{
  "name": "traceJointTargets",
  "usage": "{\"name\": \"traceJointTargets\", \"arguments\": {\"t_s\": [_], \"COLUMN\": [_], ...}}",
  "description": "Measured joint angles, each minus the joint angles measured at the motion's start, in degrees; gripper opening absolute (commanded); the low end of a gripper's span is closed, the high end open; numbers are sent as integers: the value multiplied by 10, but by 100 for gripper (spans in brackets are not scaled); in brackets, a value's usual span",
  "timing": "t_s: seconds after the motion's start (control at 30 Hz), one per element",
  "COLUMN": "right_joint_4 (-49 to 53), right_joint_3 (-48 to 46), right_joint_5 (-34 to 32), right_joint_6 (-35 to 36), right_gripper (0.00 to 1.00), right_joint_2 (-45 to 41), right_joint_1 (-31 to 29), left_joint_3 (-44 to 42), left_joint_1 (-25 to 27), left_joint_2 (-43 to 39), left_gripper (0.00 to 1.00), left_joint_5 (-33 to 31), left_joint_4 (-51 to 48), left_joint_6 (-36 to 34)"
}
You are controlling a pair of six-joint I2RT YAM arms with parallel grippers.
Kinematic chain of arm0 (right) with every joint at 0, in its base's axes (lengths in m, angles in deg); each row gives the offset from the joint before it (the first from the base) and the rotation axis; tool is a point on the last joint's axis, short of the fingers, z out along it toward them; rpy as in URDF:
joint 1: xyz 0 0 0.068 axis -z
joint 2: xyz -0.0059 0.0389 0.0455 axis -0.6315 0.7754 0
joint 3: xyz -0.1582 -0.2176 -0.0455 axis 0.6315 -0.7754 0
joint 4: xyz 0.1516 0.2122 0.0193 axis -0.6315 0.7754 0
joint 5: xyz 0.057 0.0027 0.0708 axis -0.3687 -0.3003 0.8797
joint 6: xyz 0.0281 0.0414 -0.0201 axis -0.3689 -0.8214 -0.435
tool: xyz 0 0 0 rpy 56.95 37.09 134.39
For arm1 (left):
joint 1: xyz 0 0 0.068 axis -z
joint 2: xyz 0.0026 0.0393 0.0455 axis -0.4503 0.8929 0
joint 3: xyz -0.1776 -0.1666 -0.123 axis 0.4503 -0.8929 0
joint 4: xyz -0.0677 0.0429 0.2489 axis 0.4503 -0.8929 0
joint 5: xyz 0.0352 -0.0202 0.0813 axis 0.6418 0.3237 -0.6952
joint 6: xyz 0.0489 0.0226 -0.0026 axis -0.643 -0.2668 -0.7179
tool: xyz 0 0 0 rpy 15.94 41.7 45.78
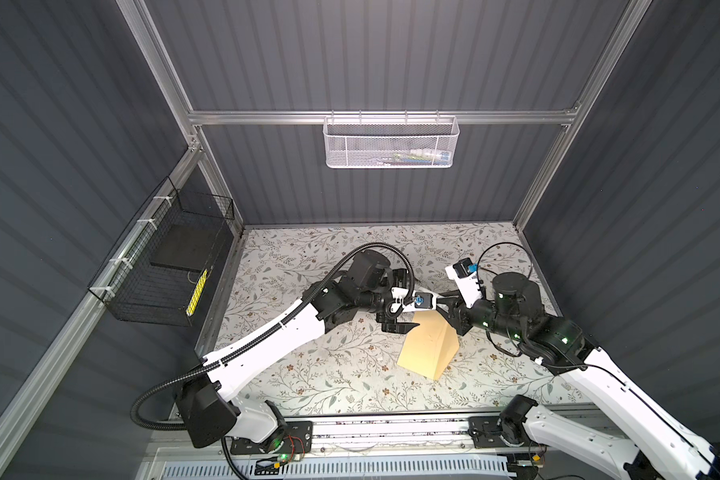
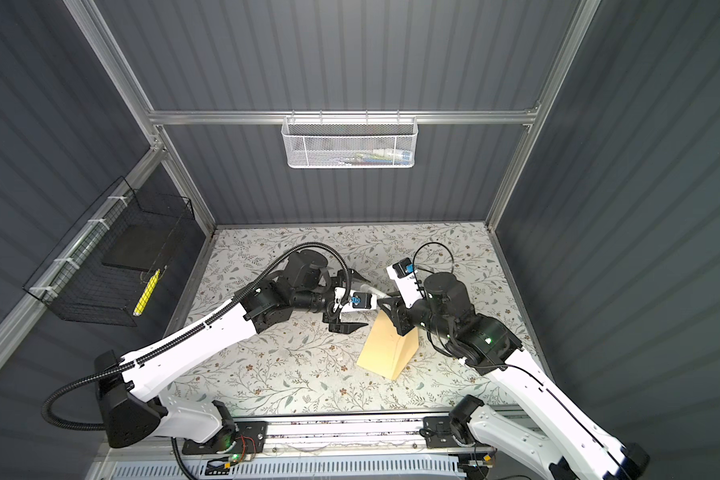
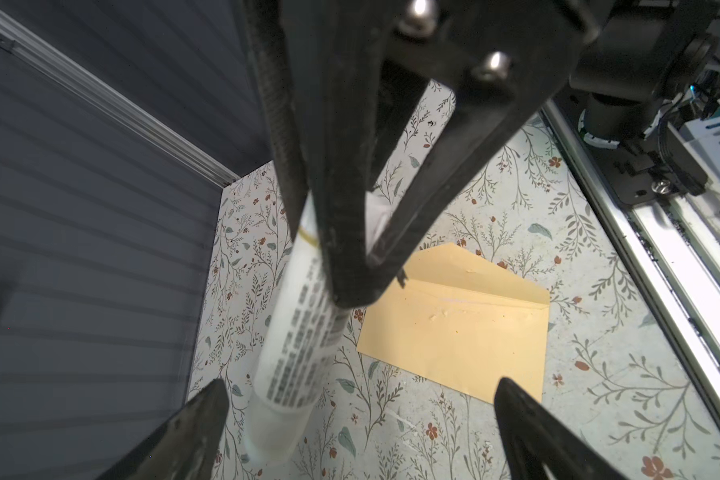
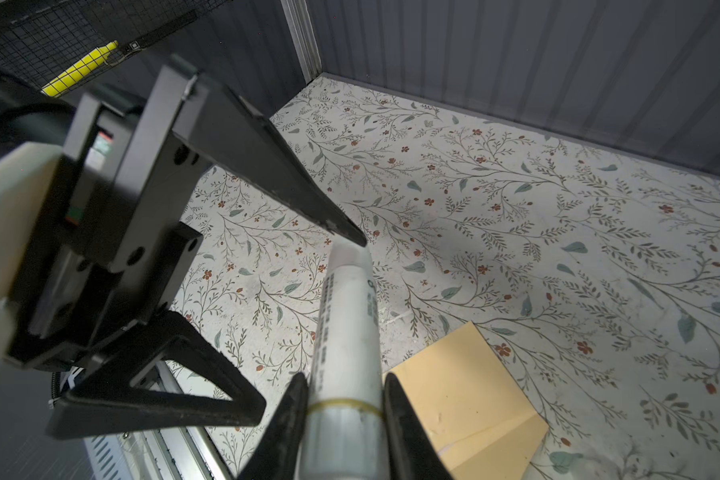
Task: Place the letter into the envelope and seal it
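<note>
The tan envelope (image 1: 425,347) (image 2: 385,351) lies flat on the floral table with its pointed flap open (image 3: 454,328) (image 4: 462,395). The letter shows in no view. My right gripper (image 1: 442,300) (image 2: 388,302) (image 4: 346,386) is shut on a white cylindrical tube (image 4: 346,324) (image 3: 296,345), held in the air just beyond the envelope's far end. My left gripper (image 1: 417,306) (image 2: 366,302) (image 3: 362,415) faces it with jaws wide open. The tube's free end lies between those jaws. One left finger tip sits close to the cap; I cannot tell whether it touches.
A black wire basket (image 1: 163,266) with a yellow item hangs on the left wall. A white mesh basket (image 1: 391,143) hangs on the back rail. A metal rail (image 1: 391,428) runs along the table's front edge. Both arms crowd the table's middle above the envelope.
</note>
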Motion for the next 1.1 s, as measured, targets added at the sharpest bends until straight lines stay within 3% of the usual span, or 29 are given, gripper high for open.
{"name": "traceJointTargets", "arguments": {"t_s": [0.13, 0.3, 0.97, 1.1], "right_joint_4": [1, 4, -10, -14], "right_joint_3": [-1, -4, -6, -11], "right_joint_5": [12, 15, 26, 30], "right_joint_6": [-6, -16, -46, -50], "right_gripper": [11, 12, 20, 33], "right_joint_2": [6, 7, 17, 16], "right_joint_1": [0, 4, 9, 10], "left_joint_3": [7, 10, 4, -4], "left_joint_1": [6, 9, 10, 10], "left_joint_2": [28, 43, 43, 41], "left_gripper": [89, 67, 25, 17], "left_joint_5": [-30, -54, -26, -19], "left_joint_4": [8, 22, 46, 50], "left_joint_6": [-16, -15, 24, 27]}}
